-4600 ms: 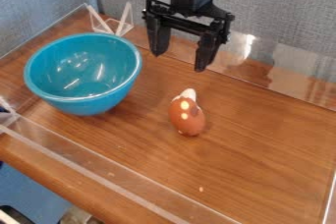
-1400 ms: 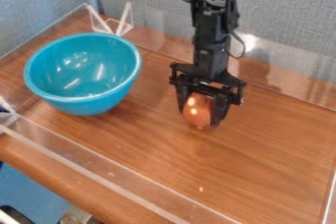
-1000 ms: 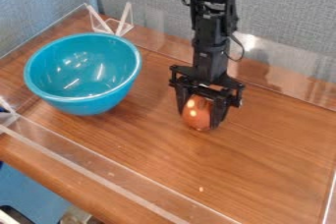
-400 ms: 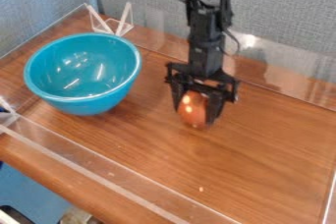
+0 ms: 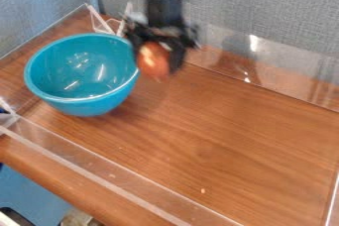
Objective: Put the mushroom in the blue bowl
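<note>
The reddish-brown mushroom (image 5: 157, 59) hangs in the air just right of the blue bowl's rim, held between the fingers of my gripper (image 5: 158, 54), which is shut on it and points down. The gripper and arm are motion-blurred. The large glossy blue bowl (image 5: 82, 72) sits on the wooden table at the left, with nothing visible inside it. The mushroom is above table height and beside the bowl, not over its middle.
A wooden table (image 5: 225, 131) carries a clear acrylic barrier (image 5: 159, 185) along its front and a clear panel (image 5: 284, 56) at the back right. White rods (image 5: 106, 22) lean at the back left behind the bowl.
My gripper closed on the mushroom where it lay on the table, then lifted it and carried it up and to the left, toward the bowl.
</note>
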